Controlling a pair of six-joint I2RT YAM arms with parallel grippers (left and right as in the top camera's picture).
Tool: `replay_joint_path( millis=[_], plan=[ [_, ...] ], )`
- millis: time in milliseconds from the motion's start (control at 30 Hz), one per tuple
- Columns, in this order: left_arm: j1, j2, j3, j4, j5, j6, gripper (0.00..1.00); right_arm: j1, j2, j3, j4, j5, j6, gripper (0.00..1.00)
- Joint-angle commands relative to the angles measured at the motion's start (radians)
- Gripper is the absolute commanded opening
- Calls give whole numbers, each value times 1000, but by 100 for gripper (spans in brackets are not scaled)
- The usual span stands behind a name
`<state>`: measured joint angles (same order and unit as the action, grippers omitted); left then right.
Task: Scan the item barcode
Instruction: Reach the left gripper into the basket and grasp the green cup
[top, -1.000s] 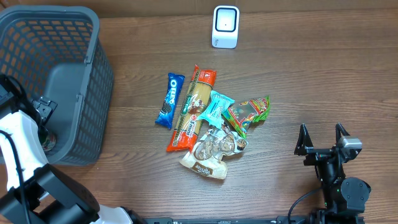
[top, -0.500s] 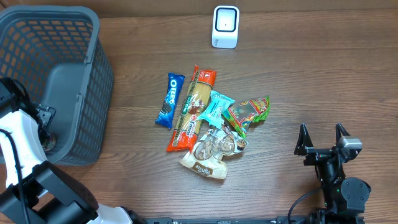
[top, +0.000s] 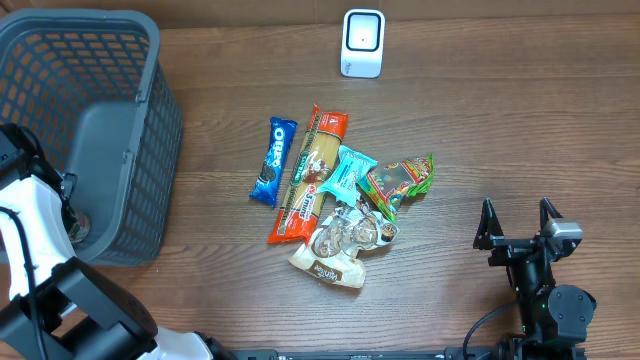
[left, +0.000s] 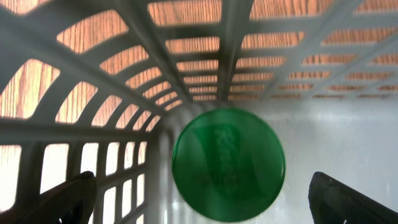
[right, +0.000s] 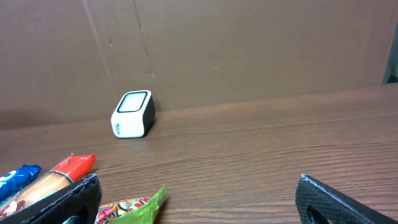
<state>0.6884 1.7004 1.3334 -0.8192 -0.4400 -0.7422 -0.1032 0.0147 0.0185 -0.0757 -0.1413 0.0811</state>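
The white barcode scanner (top: 361, 43) stands at the table's far edge and shows in the right wrist view as well, scanner (right: 133, 114). A pile of snack packets (top: 335, 195) lies mid-table. My left gripper (left: 205, 208) is open inside the grey basket (top: 150, 60). Straight ahead of it, between the lines of its fingers (left: 62, 199), is a round green lid (left: 228, 163) with nothing touching it. My right gripper (top: 518, 222) is open well above the table at the right, apart from the packets, with nothing between its fingers (right: 345, 202).
The pile holds a blue Oreo pack (top: 273, 161), a long red-and-tan packet (top: 310, 175), a teal packet (top: 347, 172), a green packet (top: 400, 178) and a clear bag (top: 340, 240). The basket's lattice walls (left: 155, 68) close in round the left gripper.
The left wrist has shifted slightly sideways within the basket. The right arm and the packets have not moved.
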Motion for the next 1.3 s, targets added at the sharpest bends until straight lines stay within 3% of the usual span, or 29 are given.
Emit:
replay_joint_path(
  millis=[0, 333, 533, 867, 1067, 1267],
  plan=[
    [12, 56, -3, 20, -38, -32, 100, -3, -10, -11, 4, 9, -3, 100],
    [12, 151, -3, 65, -31, -12, 100, -3, -10, -11, 4, 9, -3, 100],
    [11, 151, -3, 111, -30, 13, 70, -3, -10, -11, 4, 9, -3, 100],
    [12, 171, -3, 125, -18, 13, 70, -3, -10, -11, 4, 9, -3, 100],
    [11, 192, -3, 123, 4, 14, 58, -3, -10, -11, 4, 9, -3, 100],
    [10, 192, -3, 125, 16, 18, 36, -3, -10, -11, 4, 9, -3, 100]
  ],
)
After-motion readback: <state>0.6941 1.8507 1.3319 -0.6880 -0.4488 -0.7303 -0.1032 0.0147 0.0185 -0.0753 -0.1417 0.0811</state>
